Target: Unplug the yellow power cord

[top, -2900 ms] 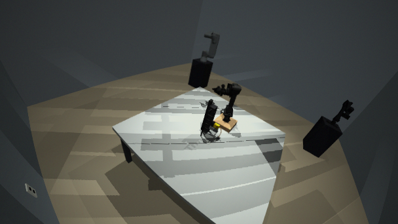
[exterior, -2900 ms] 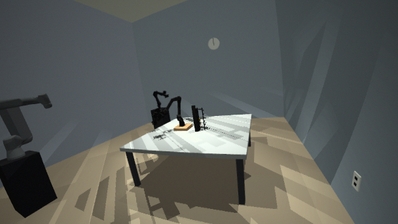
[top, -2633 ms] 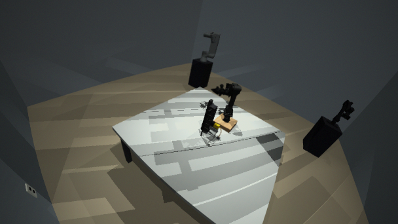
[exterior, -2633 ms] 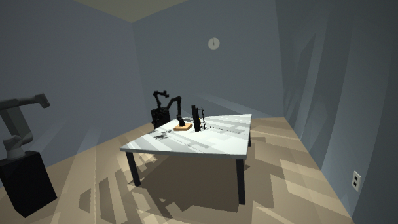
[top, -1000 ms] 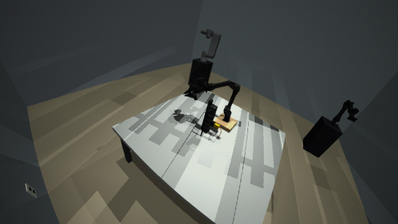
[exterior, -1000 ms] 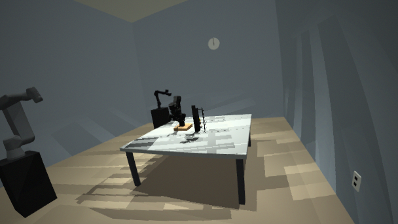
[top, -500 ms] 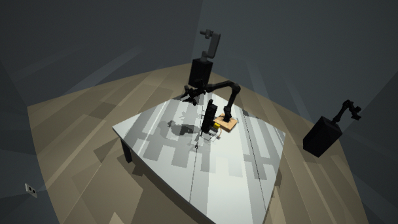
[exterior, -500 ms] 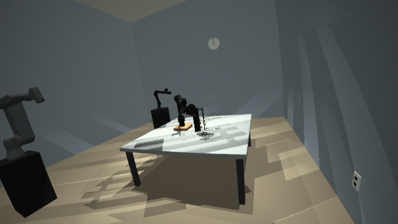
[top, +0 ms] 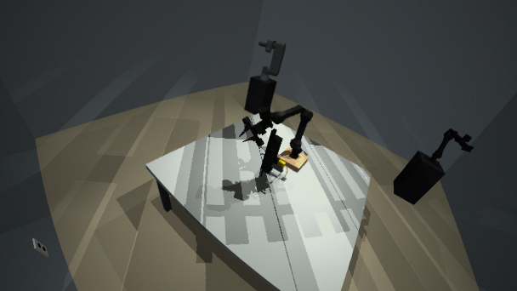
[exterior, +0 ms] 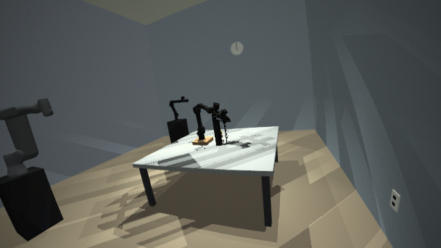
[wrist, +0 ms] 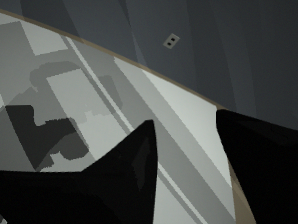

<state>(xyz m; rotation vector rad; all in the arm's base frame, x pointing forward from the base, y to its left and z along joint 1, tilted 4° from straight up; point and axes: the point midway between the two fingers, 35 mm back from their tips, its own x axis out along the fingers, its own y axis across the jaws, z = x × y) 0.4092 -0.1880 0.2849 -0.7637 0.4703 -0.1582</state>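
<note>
in the top view the arm stands on a wooden base near the far side of the table and bends over to the left. its gripper hangs in the air above the table, beside the upper end of the black power strip, which stands upright. a small yellow part, the plug of the power cord, sits low at the strip, between the strip and the wooden base. if it is in a socket or not, i cannot tell at this size.

in the exterior view the gripper is at the top of the power strip, close beside it; contact cannot be judged. the yellow plug is not visible here.

in the wrist view the two dark fingers point over the table toward its edge. the gap between them is moderate, partly open, and only the table surface shows through it. the gripper holds nothing. a wall outlet is seen on the wall behind.
</note>
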